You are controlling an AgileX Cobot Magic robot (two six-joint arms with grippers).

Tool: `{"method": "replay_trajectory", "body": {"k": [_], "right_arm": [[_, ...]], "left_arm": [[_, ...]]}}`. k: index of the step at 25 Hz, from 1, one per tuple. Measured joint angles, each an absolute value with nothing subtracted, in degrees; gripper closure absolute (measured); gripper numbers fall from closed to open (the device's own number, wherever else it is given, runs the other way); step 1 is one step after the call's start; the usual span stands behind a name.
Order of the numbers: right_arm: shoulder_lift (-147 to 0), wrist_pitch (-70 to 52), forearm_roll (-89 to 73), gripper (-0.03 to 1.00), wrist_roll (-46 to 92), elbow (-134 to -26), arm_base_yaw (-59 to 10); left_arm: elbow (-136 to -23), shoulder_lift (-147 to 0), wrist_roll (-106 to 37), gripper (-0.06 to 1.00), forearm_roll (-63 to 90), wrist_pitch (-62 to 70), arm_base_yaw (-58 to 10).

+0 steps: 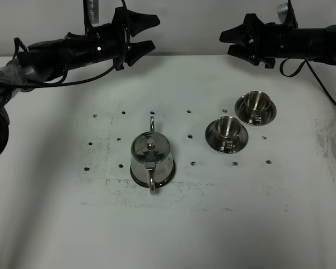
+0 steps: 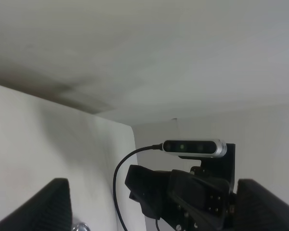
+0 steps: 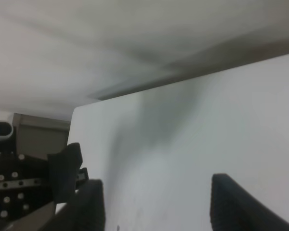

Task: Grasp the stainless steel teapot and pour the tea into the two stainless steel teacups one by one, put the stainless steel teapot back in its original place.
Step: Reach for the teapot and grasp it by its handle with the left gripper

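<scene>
The stainless steel teapot (image 1: 152, 158) stands upright on the white table, left of centre, its loop handle toward the front edge and its thin spout toward the back. The original place is hidden under it. The two stainless steel teacups (image 1: 229, 127) (image 1: 259, 101) sit on round saucers to the right of the pot. My left gripper (image 1: 152, 33) (image 2: 152, 185) hovers open and empty over the back of the table, well behind the pot. Over the back right my right gripper (image 1: 227, 44) (image 3: 156, 192) is also open and empty, behind the cups. Both wrist views show table, wall and part of the other arm.
Small dark screw holes (image 1: 189, 136) dot the white table (image 1: 56, 224) around the pot and cups. The two arms face each other across the back. The left wrist view shows the right arm's camera (image 2: 195, 147).
</scene>
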State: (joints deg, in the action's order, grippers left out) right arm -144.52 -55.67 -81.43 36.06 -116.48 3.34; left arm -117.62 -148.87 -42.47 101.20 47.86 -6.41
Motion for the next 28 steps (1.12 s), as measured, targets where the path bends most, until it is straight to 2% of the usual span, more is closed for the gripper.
{"method": "replay_trajectory", "body": {"k": [14, 18, 21, 24, 28], "right_arm": [[-144.52, -55.41, -81.43, 0.49, 36.45, -116.48, 3.34], [-144.52, -56.22, -79.75, 0.49, 38.11, -119.4, 3.34], [-144.52, -58.43, -75.88, 0.49, 37.87, -125.35, 3.34], [-144.52, -60.61, -66.43, 0.49, 36.42, -132.59, 3.34], [-144.28, -64.47, -52.93, 0.49, 33.4, -137.06, 3.34]], "left_arm": [[-117.79, -148.87, -43.13, 0.28, 101.2, 47.94, -6.05], [-121.9, -148.88, -45.47, 0.28, 98.72, 48.71, -5.93], [-127.37, -148.31, -44.5, 0.28, 91.74, 48.98, -5.66], [-133.86, -147.06, -40.32, 0.28, 78.64, 49.12, -5.55], [-139.4, -145.9, -33.04, 0.28, 61.93, 50.86, -5.61]]}}
